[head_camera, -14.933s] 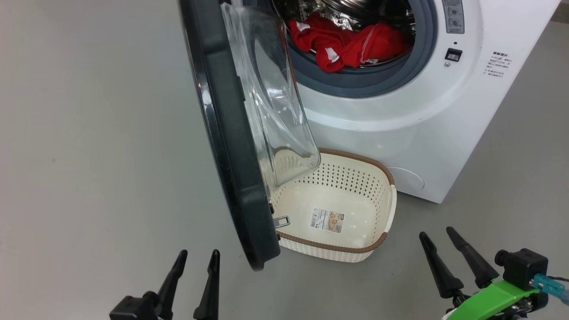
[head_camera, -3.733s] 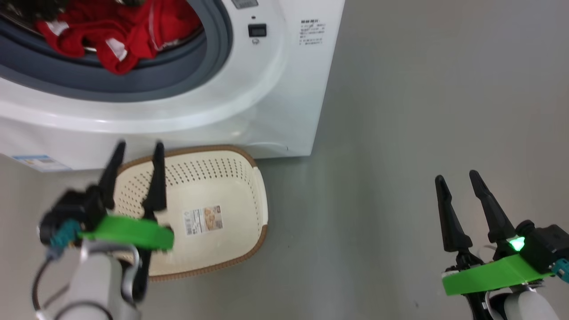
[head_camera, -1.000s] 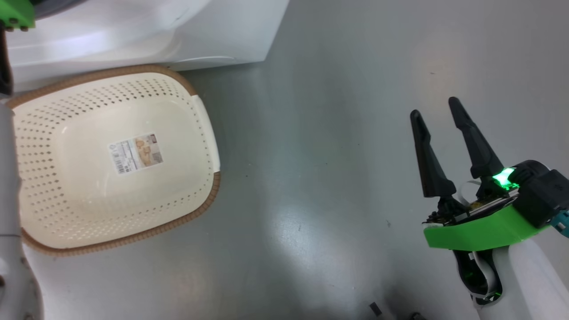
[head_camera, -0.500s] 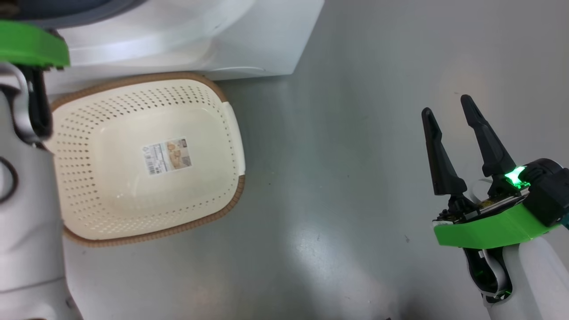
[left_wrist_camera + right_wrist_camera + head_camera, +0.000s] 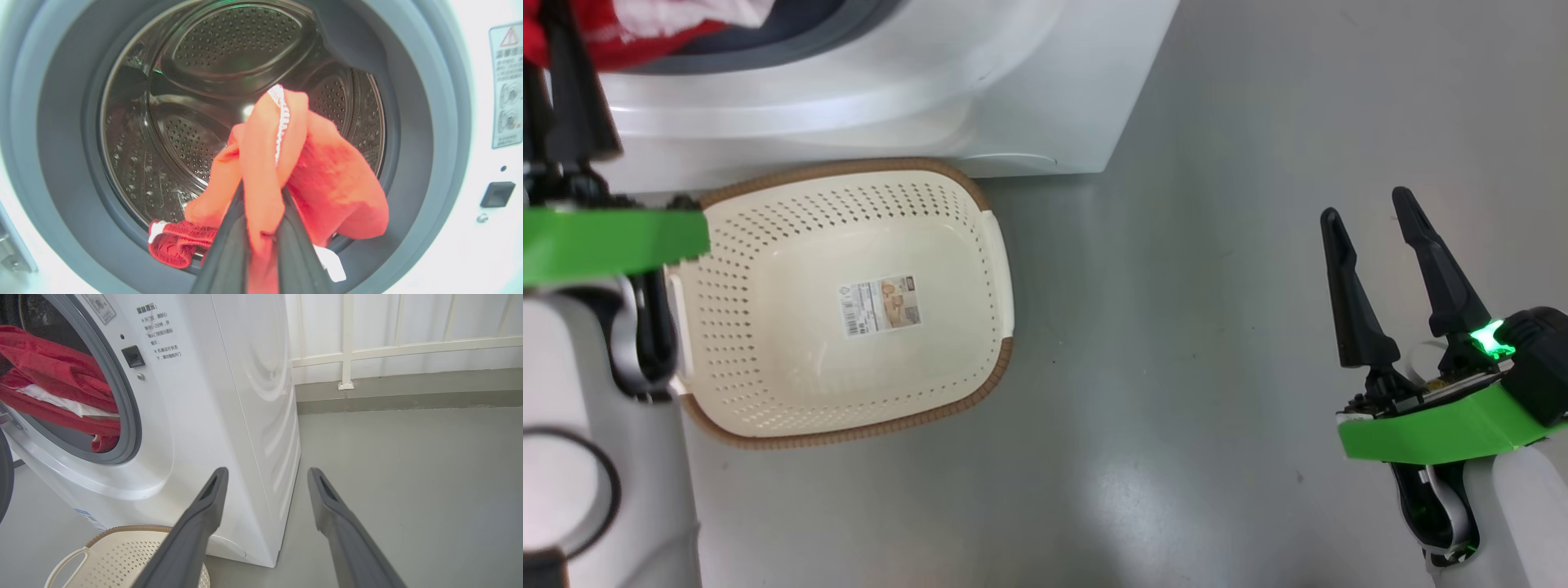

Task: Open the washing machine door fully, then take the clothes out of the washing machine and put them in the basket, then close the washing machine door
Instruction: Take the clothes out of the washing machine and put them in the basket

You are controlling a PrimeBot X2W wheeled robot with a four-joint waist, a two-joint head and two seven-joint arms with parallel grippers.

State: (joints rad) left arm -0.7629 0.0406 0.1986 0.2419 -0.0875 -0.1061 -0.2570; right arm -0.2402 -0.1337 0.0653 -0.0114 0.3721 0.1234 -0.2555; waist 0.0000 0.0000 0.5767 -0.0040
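Observation:
The washing machine (image 5: 229, 396) stands open, with the black rim of its door (image 5: 5, 473) at the left edge of the right wrist view. My left gripper (image 5: 261, 192) is at the drum's mouth, shut on a bunch of the red clothes (image 5: 335, 183) with white trim. A second red piece (image 5: 175, 245) lies on the grey gasket (image 5: 61, 122). In the head view the left gripper (image 5: 547, 49) is at the top left beside the red clothes (image 5: 645, 33). Below it, the cream basket (image 5: 980, 204) sits with nothing but its paper label inside. My right gripper (image 5: 1366, 208) hangs open over bare floor.
The basket's rim (image 5: 130, 530) touches the foot of the washer. Grey floor (image 5: 1192, 327) spreads to the right of the basket and the washer. A white railing and wall base (image 5: 347, 355) stand behind the machine. The steel drum (image 5: 229, 53) is deep and dark.
The head view has shifted, bringing the washer's opening and red cloth into the top left. My left arm's green mount sits lower, beside the basket. The right gripper stays open.

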